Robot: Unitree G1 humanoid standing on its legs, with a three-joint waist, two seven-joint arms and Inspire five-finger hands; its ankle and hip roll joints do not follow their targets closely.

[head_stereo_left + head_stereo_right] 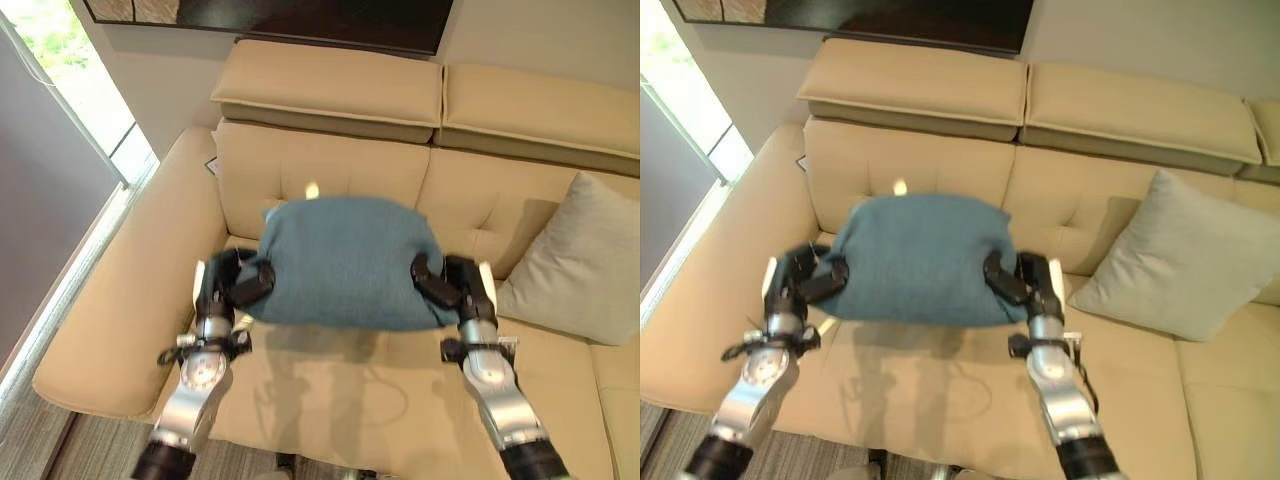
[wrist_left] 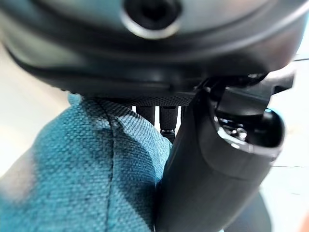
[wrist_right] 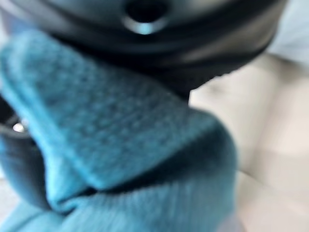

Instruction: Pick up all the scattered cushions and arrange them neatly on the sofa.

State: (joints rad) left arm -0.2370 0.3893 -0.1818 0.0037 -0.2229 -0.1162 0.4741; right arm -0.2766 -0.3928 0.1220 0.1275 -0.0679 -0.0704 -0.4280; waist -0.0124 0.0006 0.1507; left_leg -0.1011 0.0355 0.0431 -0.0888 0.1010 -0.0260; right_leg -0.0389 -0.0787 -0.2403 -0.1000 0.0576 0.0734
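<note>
Blue cushion held between my two hands, mid-frame, above the sofa seat.

My left hand (image 1: 238,282) curls its thumb and fingers onto the blue cushion's (image 1: 345,262) left edge; my right hand (image 1: 447,285) pinches its right edge. The cream sofa (image 1: 120,320) lies beneath, a grey cushion (image 1: 582,265) leaning at the right.

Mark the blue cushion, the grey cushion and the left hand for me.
blue cushion (image 1: 345,258), left eye view, middle of its front face.
grey cushion (image 1: 1185,260), right eye view, centre of its face.
left hand (image 1: 240,283), left eye view, fingers gripping the blue cushion's edge.
</note>
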